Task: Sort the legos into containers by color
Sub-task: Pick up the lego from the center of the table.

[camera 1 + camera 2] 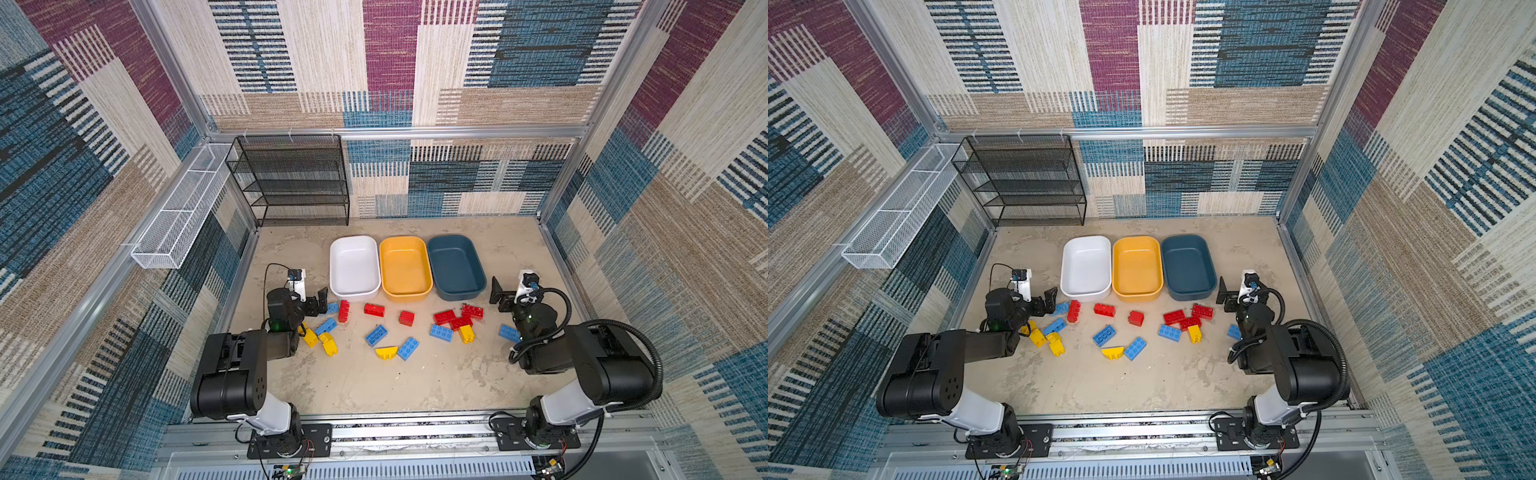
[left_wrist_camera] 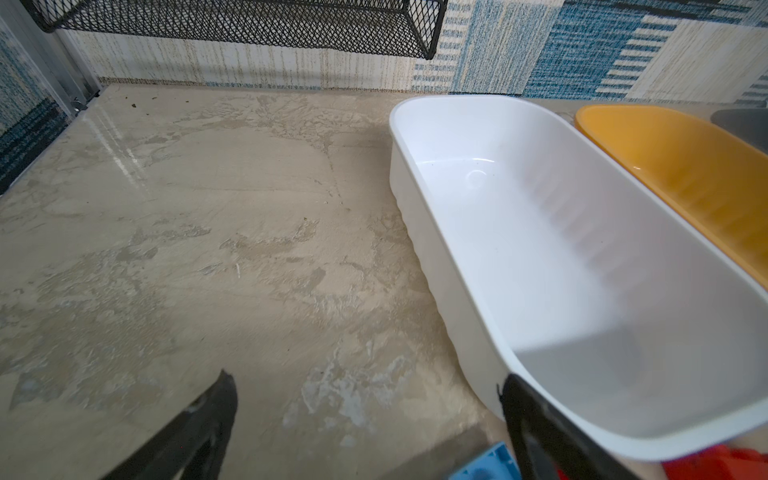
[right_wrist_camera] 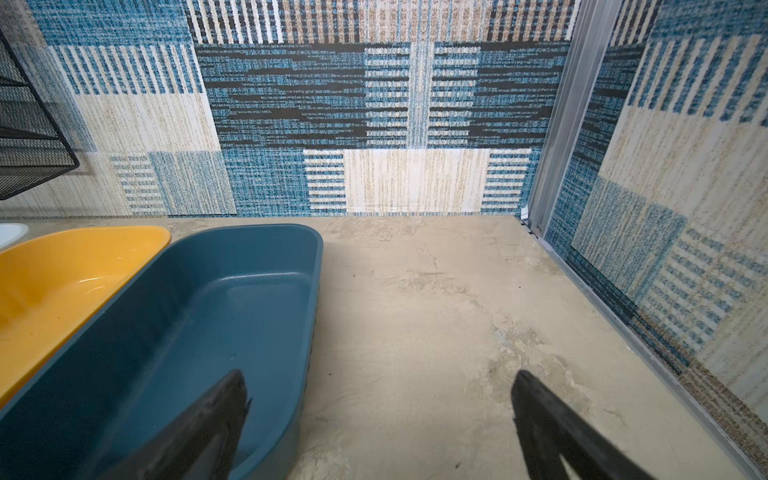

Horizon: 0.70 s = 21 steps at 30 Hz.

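An enclosure walled in blue, beige and magenta patchwork carpet is shown in both top views, floored by a mottled beige surface. Along the far side three empty tubs are lined up close together: a white tub, a yellow-orange tub and a dark teal tub. The legos, red, light blue and yellow, are scattered on the surface just in front of them; none has been sorted. The left end effector is held low by the white tub's near corner, spread and empty, with a small light blue brick just beside it. The right end effector is held beside the dark teal tub, likewise spread and empty. A black mesh rack and a white wire basket stand unused at the back corner.

In the left wrist view the fingers are seen wide apart over bare surface, nothing between them. A corner of the light blue brick is caught beside one finger, at the foot of the white tub.

In the right wrist view the fingers are likewise spread, one of them over the dark teal tub's near end. No brick is in sight.

The first pick is yet to be made. For the next move, the left end effector would need to be drawn back and lowered over the light blue brick and closed across its narrow sides. The brick would then be carried to the dark teal tub, presumably the blue legos' place.
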Available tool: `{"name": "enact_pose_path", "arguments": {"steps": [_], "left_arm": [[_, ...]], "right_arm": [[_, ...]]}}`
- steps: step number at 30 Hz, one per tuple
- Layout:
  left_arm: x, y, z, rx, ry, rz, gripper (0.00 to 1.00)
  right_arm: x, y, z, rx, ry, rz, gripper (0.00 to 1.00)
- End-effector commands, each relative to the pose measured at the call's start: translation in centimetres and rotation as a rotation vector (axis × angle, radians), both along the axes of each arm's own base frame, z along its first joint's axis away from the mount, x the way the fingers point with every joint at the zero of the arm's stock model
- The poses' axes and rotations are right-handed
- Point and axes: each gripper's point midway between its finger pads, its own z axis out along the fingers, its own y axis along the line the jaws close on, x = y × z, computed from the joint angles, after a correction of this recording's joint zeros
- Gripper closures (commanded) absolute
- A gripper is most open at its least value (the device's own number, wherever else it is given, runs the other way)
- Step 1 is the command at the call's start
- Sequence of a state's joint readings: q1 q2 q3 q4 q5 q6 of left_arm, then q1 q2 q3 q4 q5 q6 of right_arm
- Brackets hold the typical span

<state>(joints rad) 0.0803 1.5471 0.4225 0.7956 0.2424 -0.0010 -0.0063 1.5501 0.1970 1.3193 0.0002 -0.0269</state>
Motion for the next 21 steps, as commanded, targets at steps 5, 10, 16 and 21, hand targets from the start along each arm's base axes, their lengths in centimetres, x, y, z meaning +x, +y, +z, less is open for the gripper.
{"name": "enact_pose_path", "arguments": {"steps": [5, 10, 16, 21], "left_arm": [[0.7, 0.8, 0.9, 0.031, -0.034, 0.034, 0.00], [0.7, 0.9, 0.9, 0.033, -0.032, 0.036, 0.01], [0.6, 3.3, 1.7, 0.045, -0.027, 0.196, 0.00], [0.1, 5.0, 5.6, 0.025, 0.055, 0.328, 0.00]], "right_arm": [[0.2, 0.1, 0.8, 0.008, -0.029, 0.005, 0.00], [0.1, 0.1, 0.7, 0.008, -0.029, 0.006, 0.00], [-0.5, -0.3, 2.2, 0.003, -0.048, -0.027, 0.00], [-0.5, -1.0, 4.8, 0.128, -0.007, -0.122, 0.00]]}}
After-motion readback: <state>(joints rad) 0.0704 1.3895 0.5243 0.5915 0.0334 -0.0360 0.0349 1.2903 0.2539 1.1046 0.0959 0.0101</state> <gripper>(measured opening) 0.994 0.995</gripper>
